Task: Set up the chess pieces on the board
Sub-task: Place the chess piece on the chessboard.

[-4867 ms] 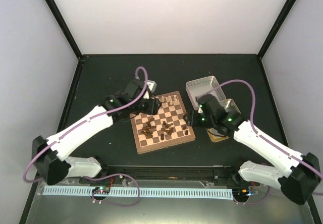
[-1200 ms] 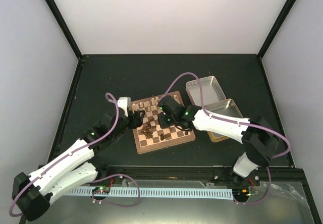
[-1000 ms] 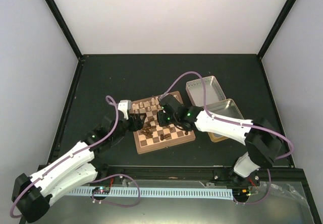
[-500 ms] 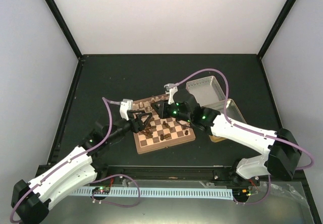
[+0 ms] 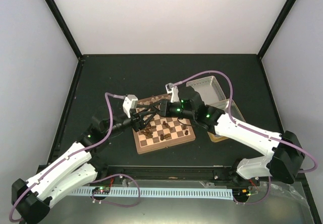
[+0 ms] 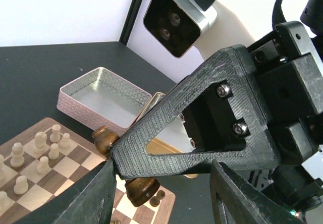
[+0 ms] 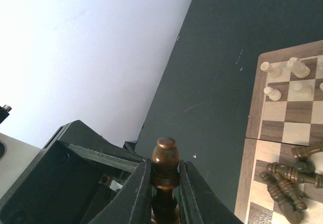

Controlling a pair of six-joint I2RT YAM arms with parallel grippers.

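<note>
1. The right fingers (image 7: 137,188) clamp a dark brown chess piece (image 7: 165,159) upright, over the left side of the board (image 5: 166,144).
2. The left fingers (image 6: 93,199) are spread wide and hold nothing, close against the right ones.
3. Along the board's far edge stand pale chess pieces (image 7: 282,77); other dark pieces (image 7: 285,181) lie heaped mid-board.
4. The board rests on the dark surface (image 5: 116,77), with a metal tin (image 6: 101,95) near.
</note>
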